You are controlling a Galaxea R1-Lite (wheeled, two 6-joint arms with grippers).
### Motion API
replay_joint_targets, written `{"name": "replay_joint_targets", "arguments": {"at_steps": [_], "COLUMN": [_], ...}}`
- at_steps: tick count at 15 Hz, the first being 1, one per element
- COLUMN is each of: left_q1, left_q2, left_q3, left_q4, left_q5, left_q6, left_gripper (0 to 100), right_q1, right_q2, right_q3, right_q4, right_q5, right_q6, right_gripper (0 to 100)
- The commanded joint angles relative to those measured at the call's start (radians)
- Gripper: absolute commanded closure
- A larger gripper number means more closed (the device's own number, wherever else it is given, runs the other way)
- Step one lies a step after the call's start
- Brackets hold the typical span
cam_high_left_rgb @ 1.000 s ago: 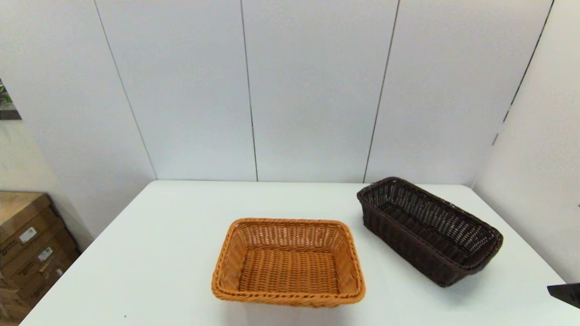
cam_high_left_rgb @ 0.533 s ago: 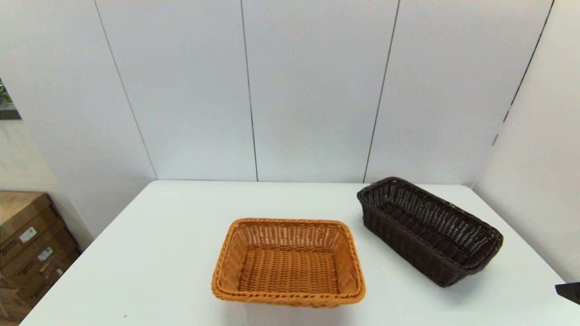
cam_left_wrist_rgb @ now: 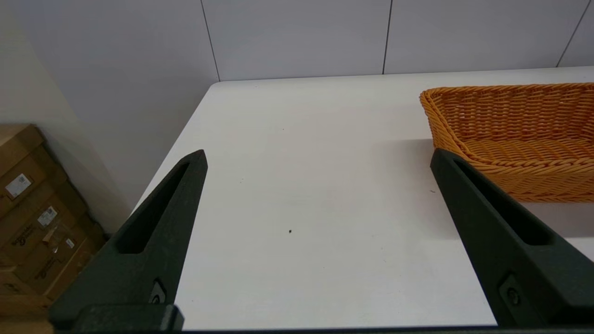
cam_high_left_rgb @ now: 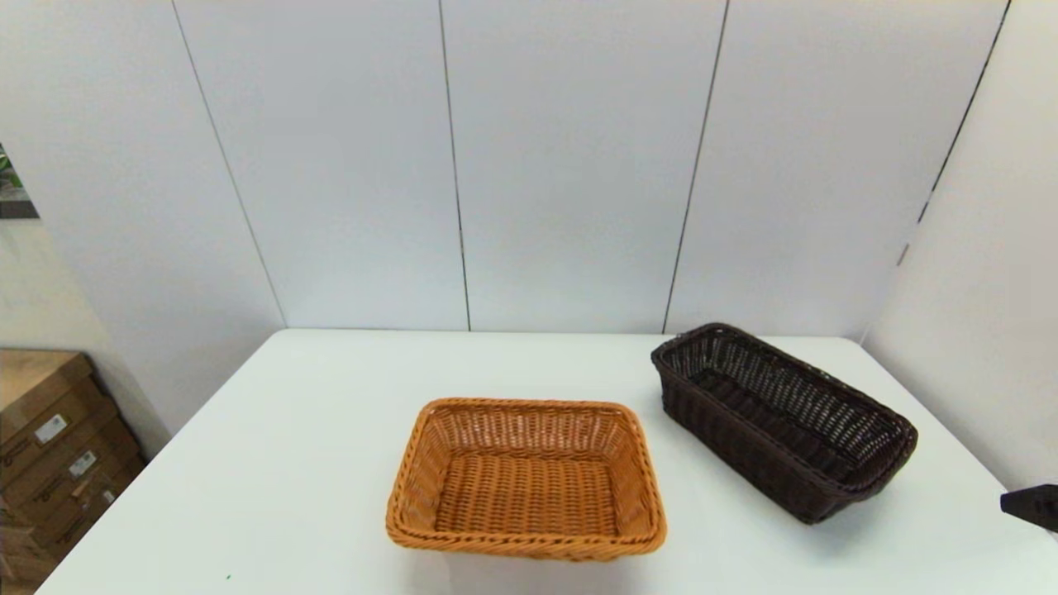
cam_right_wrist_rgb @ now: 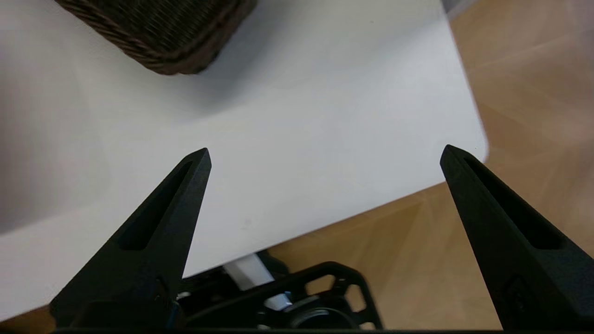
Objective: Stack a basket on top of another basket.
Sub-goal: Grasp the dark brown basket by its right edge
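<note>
I'm looking at a white table pushed against pale grey wall panels. From the head camera, the orange basket sits near the front middle of the table, upright and empty. The dark brown basket stands to its right and a little farther back, angled, well apart from the orange one and resting on the table, not stacked. At the right edge of this view I can just see a black tip of the right gripper, low beside the table's right front corner. Off the table's left side are stacked cardboard boxes with small white labels; I can't read the print on them.

On the left wrist camera, the left gripper hovers over bare tabletop with its fingers spread wide and nothing between them. The orange basket's end wall lies just beyond one fingertip.

On the right wrist camera, the right gripper is likewise spread wide and holding nothing, hanging over the table's corner and the wooden floor. A corner of the dark brown basket shows farther off, not touched.
</note>
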Motion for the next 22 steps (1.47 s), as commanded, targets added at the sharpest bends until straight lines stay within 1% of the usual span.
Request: {"name": "replay_joint_targets", "arguments": {"at_steps": [1,3,4,5,9,11,13,16,19,22], "left_q1": [0.000,0.000,0.000,0.000,0.000,0.000,0.000,0.000,0.000,0.000], "left_q2": [0.000,0.000,0.000,0.000,0.000,0.000,0.000,0.000,0.000,0.000], "left_q3": [0.002,0.002,0.002,0.002,0.002,0.002,0.002,0.002,0.002,0.002], "left_q4": [-0.001,0.001,0.001,0.001,0.001,0.001,-0.001,-0.001,-0.001,0.001], "left_q5": [0.001,0.001,0.001,0.001,0.001,0.001,0.001,0.001,0.001,0.001], "left_q6": [0.001,0.001,0.001,0.001,-0.001,0.001,0.001,0.001,-0.001,0.001], "left_gripper": [0,0,0,0,0,0,0,0,0,0], "right_q1": [0.139,0.201,0.223,0.234,0.231,0.221,0.197,0.112,0.040,-0.006], "right_q2": [0.106,0.196,0.230,0.265,0.419,0.488,0.531,0.578,0.583,0.643], "right_q3": [-0.009,-0.029,-0.033,-0.032,-0.033,-0.049,-0.059,-0.108,-0.130,-0.139], "right_q4": [0.001,0.000,-0.006,-0.023,-0.175,-0.229,-0.244,-0.241,-0.239,-0.238], "right_q5": [-0.002,0.000,0.000,0.000,-0.005,-0.008,-0.008,-0.009,-0.008,-0.008], "right_q6": [0.230,0.353,0.396,0.419,0.425,0.427,0.427,0.410,0.352,0.358], "right_gripper": [0,0,0,0,0,0,0,0,0,0]}}
